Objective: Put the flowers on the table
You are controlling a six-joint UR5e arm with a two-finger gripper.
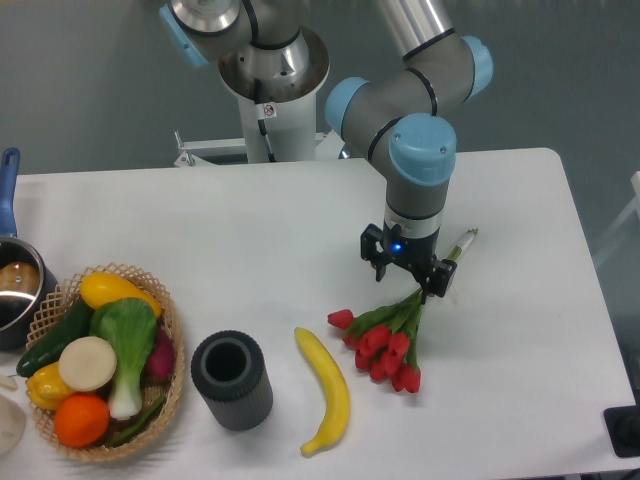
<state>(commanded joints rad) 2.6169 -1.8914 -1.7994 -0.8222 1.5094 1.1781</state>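
Note:
A bunch of red tulips (384,352) lies flat on the white table (250,225), right of the middle. The blooms point to the front left and the green stems run back right to about (462,242). My gripper (408,270) hangs straight down over the middle of the stems, close to the table. Its black fingers (438,279) stand spread on either side of the stems, so it looks open. The wrist hides the part of the stems under it.
A yellow banana (328,395) lies just left of the blooms. A black cylindrical vase (232,380) stands left of it. A wicker basket (172,395) of vegetables and fruit sits at the front left, and a pot (14,290) at the left edge.

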